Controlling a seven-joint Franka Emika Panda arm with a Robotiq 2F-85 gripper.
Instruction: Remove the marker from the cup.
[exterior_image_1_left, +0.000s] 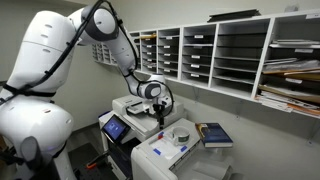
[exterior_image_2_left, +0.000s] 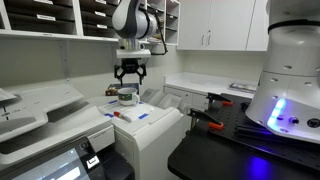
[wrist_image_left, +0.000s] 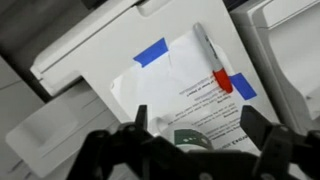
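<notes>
The white cup (exterior_image_2_left: 126, 96) stands on a white sheet of paper (wrist_image_left: 170, 85) on top of a printer. It also shows in an exterior view (exterior_image_1_left: 181, 133) and at the bottom of the wrist view (wrist_image_left: 190, 138). The marker (wrist_image_left: 207, 55), white with a red cap, lies flat on the paper beside the cup, outside it, and is seen in an exterior view (exterior_image_2_left: 120, 115). My gripper (wrist_image_left: 196, 112) is open and empty. It hangs near the cup in both exterior views (exterior_image_2_left: 130, 76) (exterior_image_1_left: 160, 106).
Blue tape strips (wrist_image_left: 152, 52) hold the paper down. A dark blue book (exterior_image_1_left: 213, 133) lies next to the cup. Mail-slot shelves (exterior_image_1_left: 220, 55) line the wall behind. A second printer (exterior_image_2_left: 40, 120) and a dark counter with red-handled tools (exterior_image_2_left: 205, 122) flank the spot.
</notes>
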